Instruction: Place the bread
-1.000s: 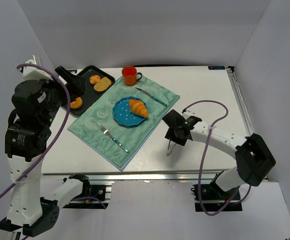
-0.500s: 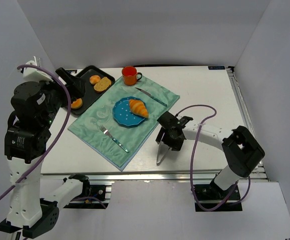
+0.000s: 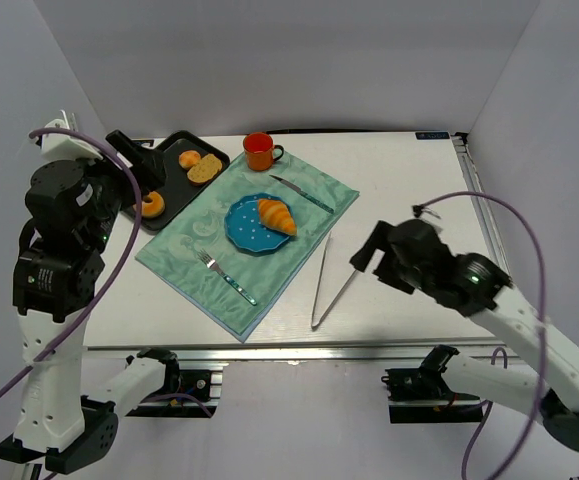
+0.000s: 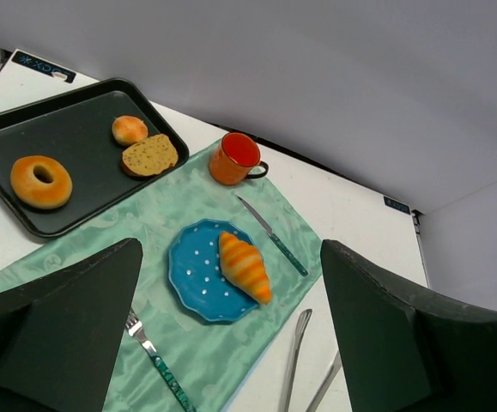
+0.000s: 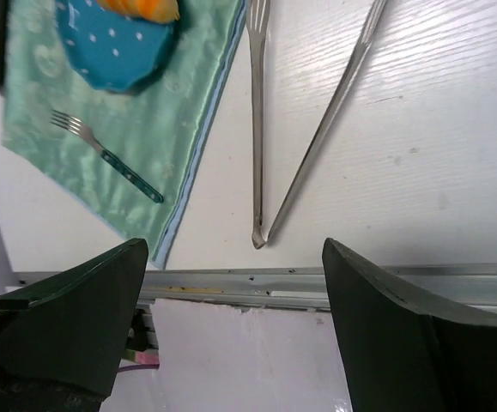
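The bread, a golden-brown croissant (image 3: 277, 216) (image 4: 245, 266), lies on the right half of the blue dotted plate (image 3: 241, 228) (image 4: 190, 276) on the green placemat. Its tip (image 5: 141, 9) shows at the top edge of the right wrist view. My right gripper (image 3: 366, 256) (image 5: 235, 330) is open and empty, raised above the table's near edge, right of the metal tongs (image 3: 322, 283) (image 5: 257, 129) that lie flat on the table. My left gripper (image 3: 139, 160) (image 4: 231, 335) is open and empty, high above the black tray at the left.
A black tray (image 3: 174, 195) (image 4: 76, 107) holds a donut (image 4: 41, 181), a small roll (image 4: 130, 130) and a bread slice (image 4: 149, 155). An orange mug (image 3: 259, 151), a knife (image 3: 304, 194) and a fork (image 3: 227, 278) sit on or beside the placemat (image 3: 194, 255).
My right gripper opened and let go of the tongs, which now lie flat on the table. The right arm pulled back to the right. The left arm barely moved.
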Motion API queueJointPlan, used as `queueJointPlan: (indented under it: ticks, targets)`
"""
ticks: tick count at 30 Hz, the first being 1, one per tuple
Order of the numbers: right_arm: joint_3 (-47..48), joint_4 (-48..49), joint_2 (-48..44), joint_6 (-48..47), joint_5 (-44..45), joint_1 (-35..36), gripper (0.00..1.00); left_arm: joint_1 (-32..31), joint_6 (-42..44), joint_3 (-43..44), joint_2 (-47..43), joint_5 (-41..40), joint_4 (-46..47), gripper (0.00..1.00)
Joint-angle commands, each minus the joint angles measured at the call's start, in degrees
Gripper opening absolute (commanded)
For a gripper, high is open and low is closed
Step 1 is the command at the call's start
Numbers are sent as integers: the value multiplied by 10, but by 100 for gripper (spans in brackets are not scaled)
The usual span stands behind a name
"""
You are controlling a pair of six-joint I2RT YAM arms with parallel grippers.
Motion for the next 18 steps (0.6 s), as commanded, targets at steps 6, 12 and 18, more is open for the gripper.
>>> queueJointPlan:
  ticks: [6, 12, 18]
  targets:
    - [5, -97, -127, -9, 43, 0, 89, -2, -29, -56, -2, 0, 46, 96]
    - [14, -87, -105, -40, 33, 0, 89, -2, -44, -67, 13, 24, 66, 96]
    - [-11, -43, -113, -59, 37, 0, 89, -2, -43, -74, 17, 27, 70, 96]
